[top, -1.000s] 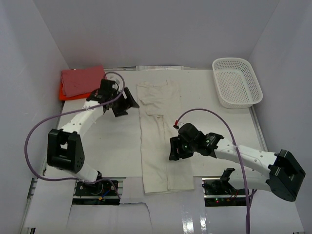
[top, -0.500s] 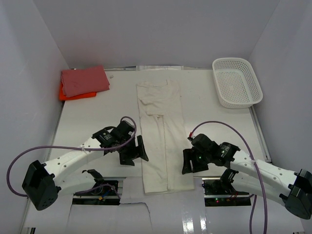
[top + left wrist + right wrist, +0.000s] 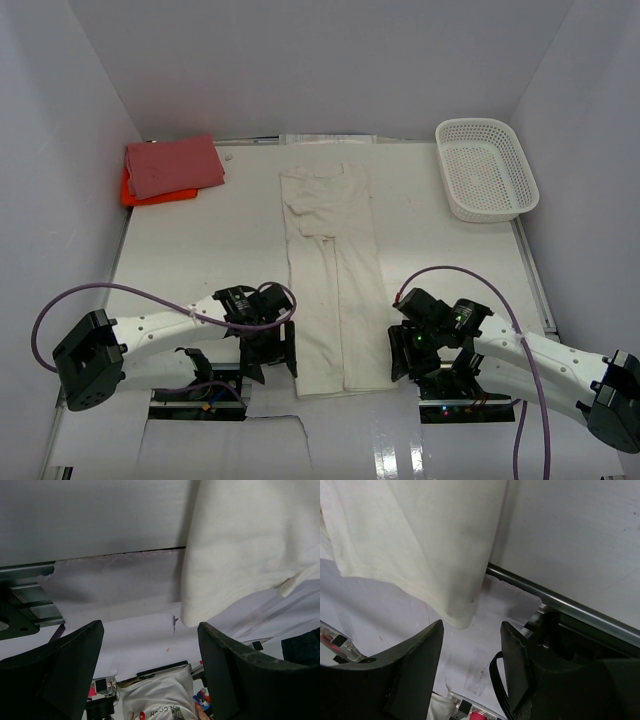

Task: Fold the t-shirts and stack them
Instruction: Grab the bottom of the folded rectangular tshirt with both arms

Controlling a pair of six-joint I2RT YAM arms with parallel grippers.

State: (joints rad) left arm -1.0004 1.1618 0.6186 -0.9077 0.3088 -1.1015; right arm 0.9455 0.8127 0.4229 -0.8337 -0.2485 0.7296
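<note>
the cream t-shirt (image 3: 330,280) is laid lengthwise down the middle of the desk (image 3: 220,250), its near hem draped over the edge. the left jaws and right jaws are held released, empty, flanking that hem. the pink-red t-shirt (image 3: 172,165) is stacked on the orange t-shirt (image 3: 135,196), far left.

Top view: bright, even diffuse light from above, sharp edge to edge. Soft, faint shadows on the flat white counter (image 3: 200,250), mild sheen at its near edge. Wrist views dimmer: left claw's black fingers (image 3: 60,675) and right claw's fingers (image 3: 405,675) near-silhouette, slightly soft. Long cream-white cloth t-shirt (image 3: 250,540) well exposed.
</note>
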